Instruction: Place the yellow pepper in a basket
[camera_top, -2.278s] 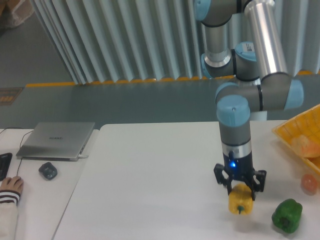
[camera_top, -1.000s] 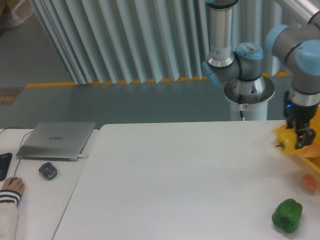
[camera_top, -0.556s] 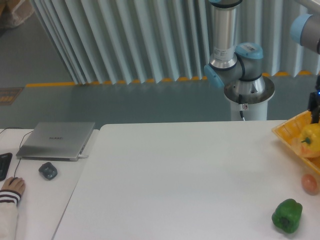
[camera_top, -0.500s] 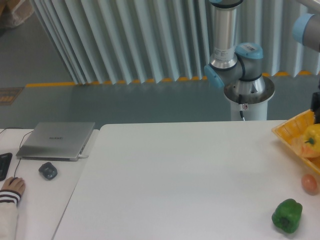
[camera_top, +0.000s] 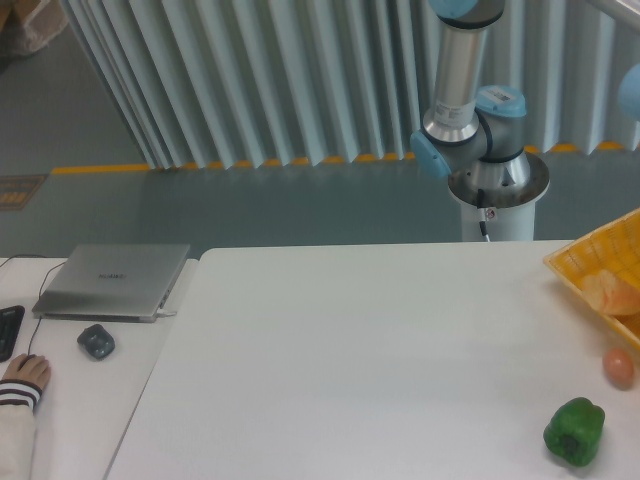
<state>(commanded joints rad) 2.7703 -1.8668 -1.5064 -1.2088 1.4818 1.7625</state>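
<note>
No yellow pepper shows anywhere in the camera view, so its position cannot be confirmed. One corner of the basket (camera_top: 598, 252), yellow-orange with latticed sides, enters at the right edge and sits on the white table (camera_top: 360, 360); the rest of it runs out of the picture. Inside the visible corner lies a pale orange item (camera_top: 612, 295) whose identity cannot be told. Just in front of the basket, apart from it, a small orange-red round fruit (camera_top: 619, 367) rests on the table. Nearer the front edge, a dark green bell pepper (camera_top: 574, 431) stands on the table, close to the fruit but not touching it. The gripper is out of the picture, so the state of its fingers cannot be told. The arm's base (camera_top: 497, 185) and lower joints (camera_top: 470, 125) are seen behind the far side of the table, with an upright silver link rising out of the top of the picture, and parts of its upper links show at the top right. At the left, on a separate pale desk (camera_top: 80, 400), a closed grey laptop (camera_top: 113, 280) lies flat, with a small dark object (camera_top: 96, 341) just in front of it. A person's hand (camera_top: 20, 375) in a striped cuff rests at the lower left corner, beside the dark edge of a keyboard (camera_top: 8, 330). Grey ribbed panelling (camera_top: 250, 80) forms the background.
</note>
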